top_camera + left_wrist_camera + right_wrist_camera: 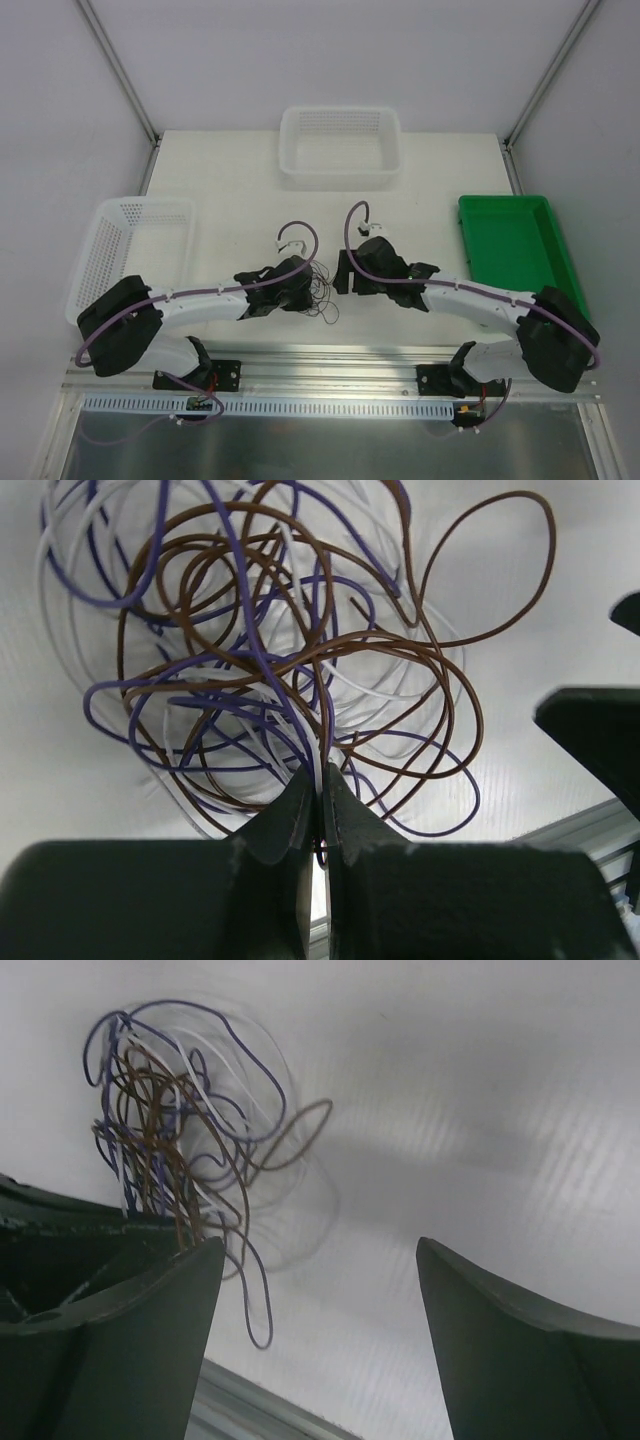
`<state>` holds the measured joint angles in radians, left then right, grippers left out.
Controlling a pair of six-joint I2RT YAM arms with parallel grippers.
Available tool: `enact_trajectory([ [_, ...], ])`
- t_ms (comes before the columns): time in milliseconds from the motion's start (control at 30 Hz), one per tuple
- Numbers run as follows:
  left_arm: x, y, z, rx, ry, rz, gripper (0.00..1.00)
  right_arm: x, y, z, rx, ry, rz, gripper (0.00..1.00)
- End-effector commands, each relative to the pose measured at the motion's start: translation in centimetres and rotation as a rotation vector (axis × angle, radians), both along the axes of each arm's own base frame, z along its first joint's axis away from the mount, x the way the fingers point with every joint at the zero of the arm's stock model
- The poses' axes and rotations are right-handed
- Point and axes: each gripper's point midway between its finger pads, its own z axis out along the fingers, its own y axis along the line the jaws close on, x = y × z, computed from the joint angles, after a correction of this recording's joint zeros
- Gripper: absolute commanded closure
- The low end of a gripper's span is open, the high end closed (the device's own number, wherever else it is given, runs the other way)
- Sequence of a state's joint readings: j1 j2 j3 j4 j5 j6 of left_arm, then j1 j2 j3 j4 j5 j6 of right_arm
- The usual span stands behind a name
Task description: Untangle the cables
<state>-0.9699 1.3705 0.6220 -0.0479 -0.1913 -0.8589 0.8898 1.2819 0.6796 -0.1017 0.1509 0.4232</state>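
Your left end effector (318, 785) is pressed together on a few strands at the bottom of the cables (270, 650). They're a brown, purple and white tangle, bunched mid-surface (230, 190) between the two arms, right at the left fingertips. Right end effector (320, 1290) is spread wide with nothing between its fingers; the tangle sits near one finger, not inside the gap. Step looks like left anchors, right goes in for a loop. Next move calls for one outer loop. The brown one sticking out looks easiest; pull it away from the left pinch. Can't tell which strands are pinched, and no free ends are traceable. The top view is too small to help. Unclear whether the bundle rests on the surface or hangs.
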Motion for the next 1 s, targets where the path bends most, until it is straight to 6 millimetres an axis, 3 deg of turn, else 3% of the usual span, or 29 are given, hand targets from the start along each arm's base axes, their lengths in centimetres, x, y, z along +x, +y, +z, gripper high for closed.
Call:
enact_trajectory([
  [0,-0.3,-0.1,0.9,-0.066,-0.027,0.028,1.00,3.2,4.4,3.5,0.150,-0.103,-0.048,0.20],
  [300,-0.6,0.0,1.3,-0.127,-0.055,0.029,1.00,4.1,7.8,2.4,0.215,-0.063,-0.047,0.33],
  [467,-0.5,0.1,1.5,-0.141,-0.065,0.046,1.00,3.6,8.5,0.0,0.187,-0.013,-0.054,0.38],
  [533,-0.5,0.5,1.5,-0.145,-0.072,0.062,1.00,3.3,7.9,-0.9,0.163,-0.002,-0.065,0.48],
  [567,-0.4,0.7,1.6,-0.146,-0.081,0.073,1.00,3.2,7.6,-1.1,0.158,-0.001,-0.074,0.62],
  [633,-0.3,1.1,1.8,-0.150,-0.097,0.083,1.00,3.2,6.8,-1.3,0.138,-0.012,-0.096,0.77],
  [700,-0.2,1.8,1.9,-0.144,-0.119,0.096,1.00,3.2,5.0,-0.8,0.092,-0.041,-0.120,0.97],
  [733,-0.2,2.1,2.0,-0.140,-0.127,0.100,1.00,3.2,4.3,-0.3,0.069,-0.059,-0.127,0.99],
  [967,0.5,6.1,2.6,-0.034,-0.199,0.172,1.00,3.4,-3.8,8.6,-0.070,-0.295,-0.228,0.99],
])
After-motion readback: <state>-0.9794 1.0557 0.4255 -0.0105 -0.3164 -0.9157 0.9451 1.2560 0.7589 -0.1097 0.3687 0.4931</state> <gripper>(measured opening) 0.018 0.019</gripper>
